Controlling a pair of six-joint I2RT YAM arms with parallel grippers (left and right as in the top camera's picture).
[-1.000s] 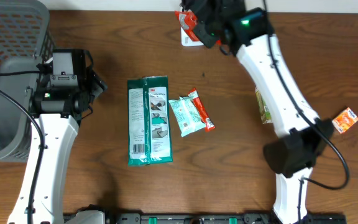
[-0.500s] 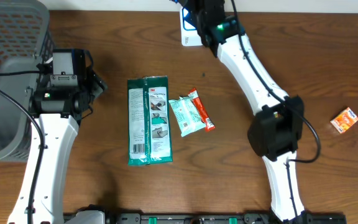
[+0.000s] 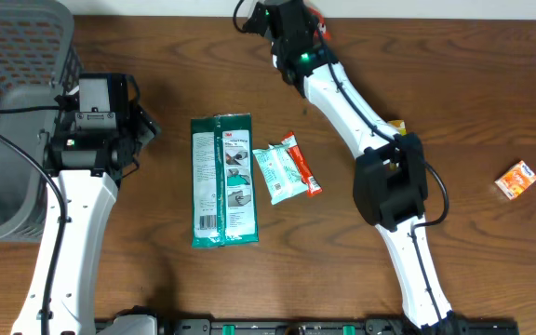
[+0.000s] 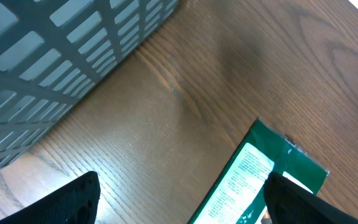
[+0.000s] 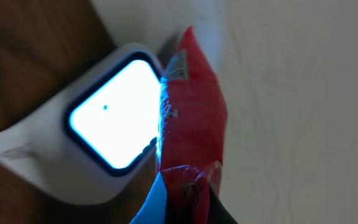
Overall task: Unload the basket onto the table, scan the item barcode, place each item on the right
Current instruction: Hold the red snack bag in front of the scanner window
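At the far left a grey mesh basket [image 3: 12,102] sits on the wooden tabletop [image 3: 482,74]. The left arm [image 3: 77,200] lies just beside it, its head pointing toward the far edge. The left jaws stand wide apart and hold nothing. In the left wrist view they hang over bare wood, with the basket wall to one side and the end of a green package [image 4: 253,174] near the other fingertip.

That green package lies flat near the middle of the tabletop, long side running front to back. Just right of it is a small teal packet [image 3: 277,174]. A thin red-and-orange stick [image 3: 302,166] lies along the packet's right edge, touching it.

The right arm [image 3: 352,102] stretches diagonally from the front up to the far edge, above these items. The right jaws are closed tight on a red packet [image 5: 188,124], pinching it at its lower end. In the right wrist view the packet stands edge-on, right against the side of a white scanner [image 5: 55,162] whose window glows bright. Whether the two touch cannot be told. Some small print shows near the packet's top.

A small yellowish item [image 3: 395,124] peeks out by the right arm's elbow. Well to the right, an orange box [image 3: 515,180] lies alone.
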